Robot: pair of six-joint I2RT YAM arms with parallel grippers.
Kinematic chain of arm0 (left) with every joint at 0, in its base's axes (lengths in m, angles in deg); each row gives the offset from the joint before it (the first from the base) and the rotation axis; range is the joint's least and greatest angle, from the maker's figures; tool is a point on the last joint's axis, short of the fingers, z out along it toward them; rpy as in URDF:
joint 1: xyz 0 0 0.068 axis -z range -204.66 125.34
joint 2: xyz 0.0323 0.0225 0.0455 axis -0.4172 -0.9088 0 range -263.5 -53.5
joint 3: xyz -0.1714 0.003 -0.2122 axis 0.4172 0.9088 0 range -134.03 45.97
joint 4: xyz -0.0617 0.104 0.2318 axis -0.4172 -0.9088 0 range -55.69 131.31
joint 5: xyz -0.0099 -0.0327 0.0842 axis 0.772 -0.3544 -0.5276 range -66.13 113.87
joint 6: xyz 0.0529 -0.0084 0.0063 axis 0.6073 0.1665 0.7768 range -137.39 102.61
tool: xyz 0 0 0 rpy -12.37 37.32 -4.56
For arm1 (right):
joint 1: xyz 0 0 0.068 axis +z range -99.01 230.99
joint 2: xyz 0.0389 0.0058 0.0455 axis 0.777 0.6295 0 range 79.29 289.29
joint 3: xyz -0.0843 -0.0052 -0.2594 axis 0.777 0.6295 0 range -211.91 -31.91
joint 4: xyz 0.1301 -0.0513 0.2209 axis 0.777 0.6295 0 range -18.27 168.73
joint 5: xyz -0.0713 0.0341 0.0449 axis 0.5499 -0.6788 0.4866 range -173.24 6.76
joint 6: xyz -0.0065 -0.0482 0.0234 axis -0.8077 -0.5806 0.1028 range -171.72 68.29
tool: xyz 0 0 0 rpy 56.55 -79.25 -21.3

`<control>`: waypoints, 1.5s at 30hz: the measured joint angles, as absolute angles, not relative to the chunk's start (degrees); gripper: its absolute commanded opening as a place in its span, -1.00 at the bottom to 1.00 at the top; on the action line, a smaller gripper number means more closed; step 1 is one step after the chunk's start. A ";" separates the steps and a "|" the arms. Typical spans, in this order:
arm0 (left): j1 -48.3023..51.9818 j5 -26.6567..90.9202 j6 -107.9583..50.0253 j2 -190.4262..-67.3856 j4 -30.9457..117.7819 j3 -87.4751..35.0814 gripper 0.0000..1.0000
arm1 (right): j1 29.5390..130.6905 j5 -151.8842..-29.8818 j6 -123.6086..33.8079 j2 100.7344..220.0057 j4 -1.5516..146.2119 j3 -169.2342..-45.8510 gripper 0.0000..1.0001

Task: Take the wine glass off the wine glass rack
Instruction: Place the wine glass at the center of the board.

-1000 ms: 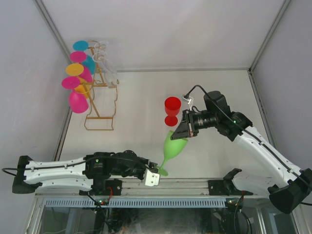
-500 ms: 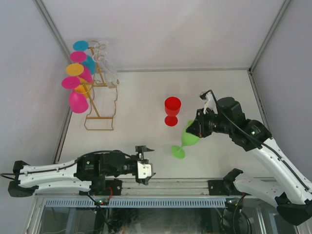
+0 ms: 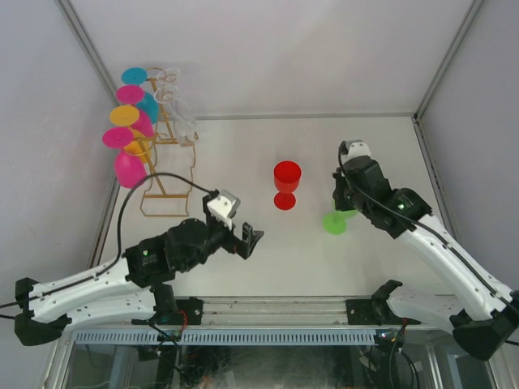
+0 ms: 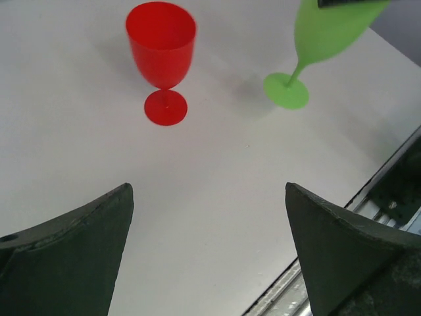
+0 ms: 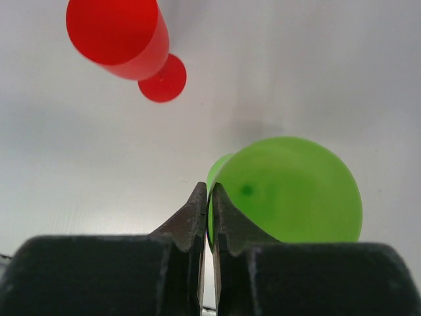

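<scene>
My right gripper [image 3: 345, 203] [image 5: 209, 191] is shut on the rim of a green wine glass [image 3: 333, 223] [image 4: 329, 33] [image 5: 289, 191]. The glass stands bowl up and a little tilted, its foot [image 4: 286, 90] at or just above the table, right of centre. My left gripper [image 3: 247, 235] [image 4: 207, 187] hangs open and holds nothing, over the table's near middle and left of both glasses. The gold wire wine glass rack [image 3: 166, 162] stands at the far left with several coloured and clear glasses, among them a pink one [image 3: 130, 168], hanging upside down on it.
A red wine glass [image 3: 286, 185] [image 4: 161, 46] [image 5: 118, 33] stands upright mid-table, just left of the green one. White walls close in the table on the left, right and back. A metal rail [image 3: 324, 312] runs along the near edge.
The left gripper let go of the green glass's foot, opened wide and rose toward mid-table. The right gripper carried the glass to the right and turned it upright.
</scene>
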State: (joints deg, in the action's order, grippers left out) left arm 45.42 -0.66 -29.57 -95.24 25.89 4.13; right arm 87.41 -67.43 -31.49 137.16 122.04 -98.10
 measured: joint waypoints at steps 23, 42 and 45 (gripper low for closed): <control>31.09 6.77 -51.89 -90.30 9.17 -6.28 1.00 | 83.39 -70.82 -31.46 160.28 96.29 -95.35 -1.00; 31.06 4.56 -52.87 -87.15 7.56 -5.95 1.00 | 84.11 -71.49 -34.07 161.13 94.19 -95.35 -0.80; 31.06 4.56 -52.85 -87.28 7.56 -5.95 1.00 | 84.11 -71.82 -34.46 161.15 94.19 -95.35 -0.78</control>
